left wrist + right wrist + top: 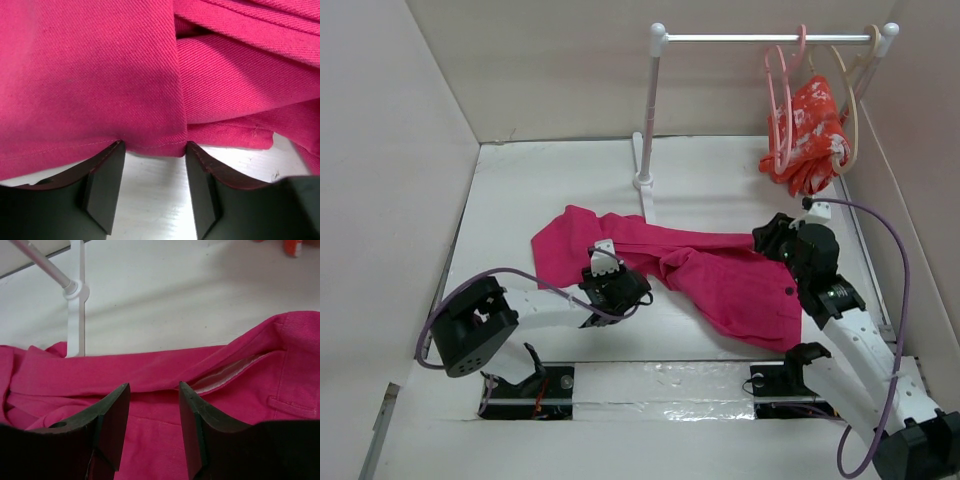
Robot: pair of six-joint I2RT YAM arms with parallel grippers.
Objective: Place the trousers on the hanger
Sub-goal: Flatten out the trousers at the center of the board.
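The left gripper [152, 146] stood open, its two fingers spread with their tips touching the hem edge of the trousers [720, 275] and that edge between them. It sat nearer than the rack post [651, 120] and slightly to its left. The right gripper [154, 388] was also open, its fingers straddling a folded edge by the waistband without closing on it, on the right of the post's foot. The trousers lay bunched and folded just in front of that foot. Their long axis ran from the leg ends on the left of the post to the waistband further right and nearer the arms, so each gripper had one end of the garment under it. The hanger [782, 100] hung from the rail well to the right of the post's top, beside a patterned garment [812, 130]. By my reading the right arm was the nearer to the hanger, and the cloth would have to travel up and rightward to reach it.
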